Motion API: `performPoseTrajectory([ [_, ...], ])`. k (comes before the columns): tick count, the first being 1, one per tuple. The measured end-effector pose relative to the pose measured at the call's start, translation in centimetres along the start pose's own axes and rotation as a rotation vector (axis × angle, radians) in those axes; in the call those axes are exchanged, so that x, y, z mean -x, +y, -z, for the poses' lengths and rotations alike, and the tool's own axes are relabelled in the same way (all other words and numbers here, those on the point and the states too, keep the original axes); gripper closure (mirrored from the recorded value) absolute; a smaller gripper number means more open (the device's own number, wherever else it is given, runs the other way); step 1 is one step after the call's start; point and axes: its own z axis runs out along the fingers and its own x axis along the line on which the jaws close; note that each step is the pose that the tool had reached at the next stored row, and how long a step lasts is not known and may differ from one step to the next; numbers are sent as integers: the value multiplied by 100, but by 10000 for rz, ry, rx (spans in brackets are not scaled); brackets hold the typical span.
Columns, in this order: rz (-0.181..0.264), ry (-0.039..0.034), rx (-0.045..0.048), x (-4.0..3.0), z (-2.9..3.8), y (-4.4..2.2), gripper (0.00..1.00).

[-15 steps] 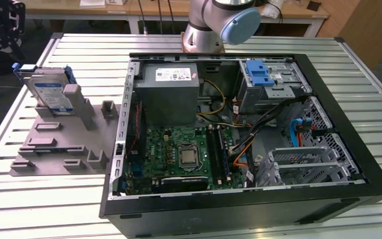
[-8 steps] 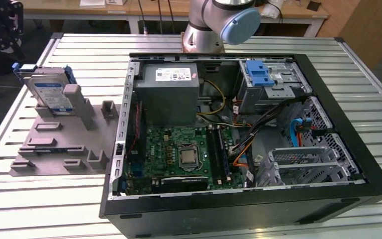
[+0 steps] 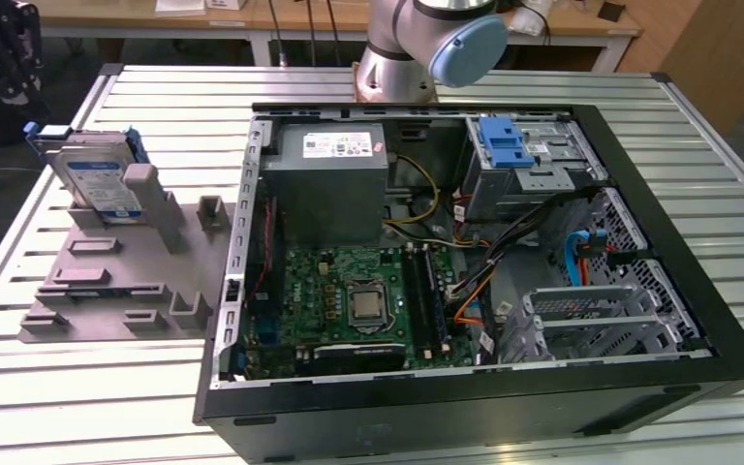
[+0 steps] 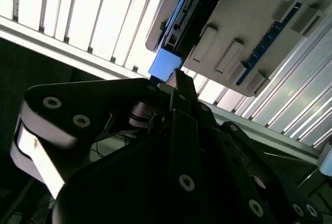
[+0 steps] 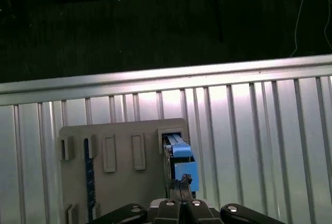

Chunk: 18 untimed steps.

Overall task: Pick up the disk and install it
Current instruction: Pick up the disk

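The disk (image 3: 94, 179) stands on edge in a slot of a grey plastic holder (image 3: 113, 281), at the exterior view's left, outside the computer case (image 3: 701, 373). It is a flat silver-grey metal slab with a white-and-blue label on its broad face and a blue plastic carrier frame round its rim. The holder is a matte moulded plate with upright blocks and rectangular slots. It lies on a table (image 3: 75, 387) of bright ribbed metal slats.

In the first wrist view the gripper (image 5: 181, 185) hangs over the disk's blue top edge, its black fingers drawn narrow, tips together with nothing between them. Whether it touches the frame I cannot tell.

Just beside the holder, the black computer case lies open. Inside are a green circuit board (image 3: 346, 300), a grey metal box (image 3: 326, 184) bearing a white sticker, a ribbed blue latch (image 3: 508, 143) and bundled cables. The arm (image 3: 418, 44), rounded grey with a pale blue cap, rises behind the case.
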Motion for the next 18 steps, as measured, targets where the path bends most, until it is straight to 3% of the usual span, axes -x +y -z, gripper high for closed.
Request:
performPoseTrajectory([
  [3,328,9,0,0,-5,0,89],
  [12,331,8,-10,0,-8,0,89],
  [18,331,8,-11,0,-8,0,65],
])
